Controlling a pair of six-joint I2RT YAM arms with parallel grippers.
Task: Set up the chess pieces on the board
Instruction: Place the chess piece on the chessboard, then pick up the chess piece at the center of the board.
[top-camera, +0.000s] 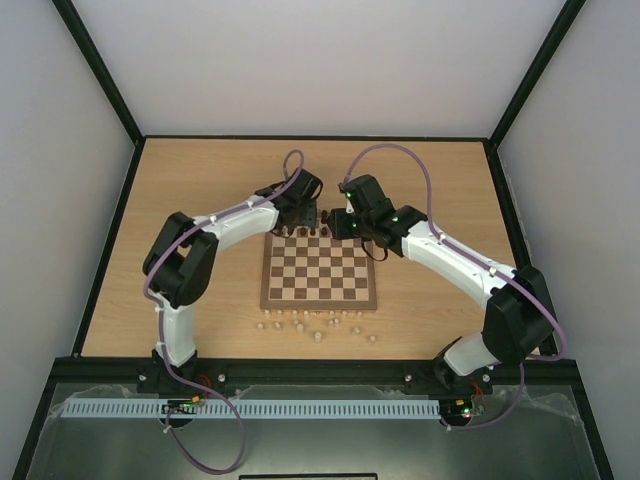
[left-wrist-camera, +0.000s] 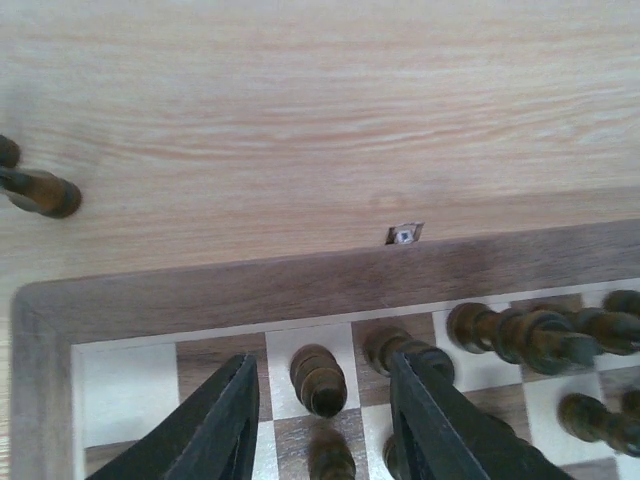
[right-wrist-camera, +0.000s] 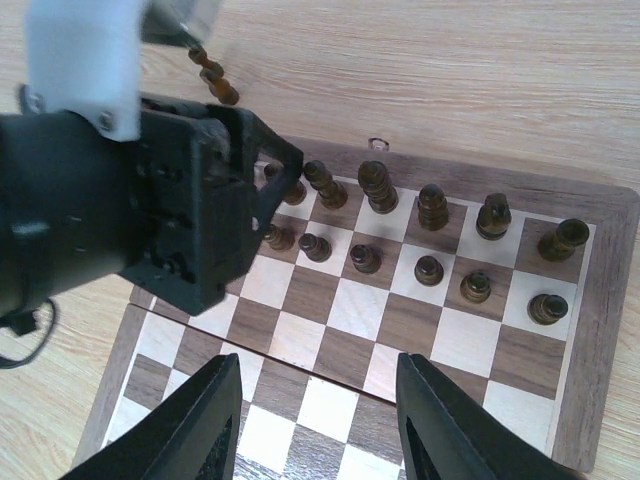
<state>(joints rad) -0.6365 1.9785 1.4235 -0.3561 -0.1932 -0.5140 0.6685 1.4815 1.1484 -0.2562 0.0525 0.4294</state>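
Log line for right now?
left gripper: open astride dark piece | right gripper: open, empty, over board | pale pieces: off board

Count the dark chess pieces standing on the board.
12 dark pieces in view: six in the back row, six in the row before it, on the board. The left arm covers some squares, so more may be hidden.

A light wood-grain counter (top-camera: 200, 200) sits enclosed by plain pale walls (top-camera: 320, 60), with black frame bars (top-camera: 100, 70) at the corners. A white slotted strip (top-camera: 300, 408) lines the near edge under soft, even light.
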